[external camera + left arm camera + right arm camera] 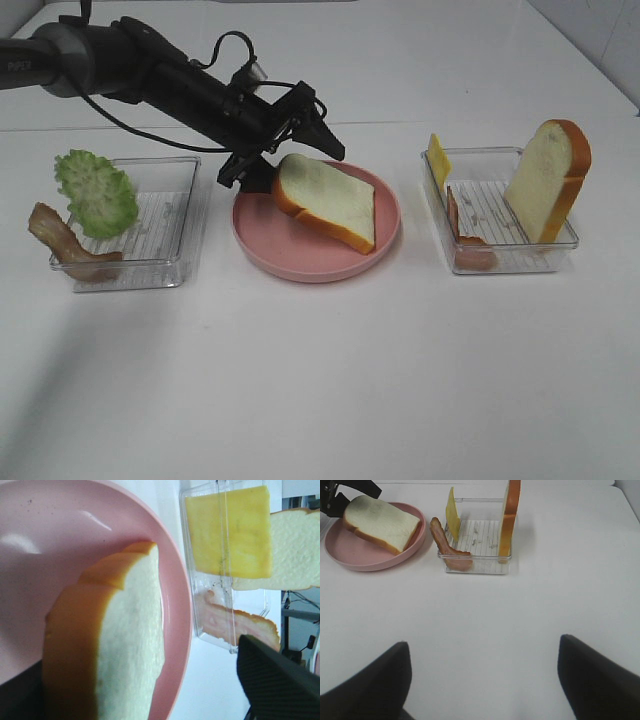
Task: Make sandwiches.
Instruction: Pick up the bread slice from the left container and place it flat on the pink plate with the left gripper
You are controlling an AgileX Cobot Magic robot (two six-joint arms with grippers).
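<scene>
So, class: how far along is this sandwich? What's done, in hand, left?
Done: one bread slice lies on the pink plate. In hand: the left gripper straddles its end, jaws open; the right gripper hangs open over the table. Left: lettuce and left bacon strip in the left tray, cheese slice, right bacon strip and upright bread slice in the right tray, none stacked yet.

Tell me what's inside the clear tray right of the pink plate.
A yellow cheese slice, a bacon strip and an upright bread slice. Anything behind the bread is hidden.
</scene>
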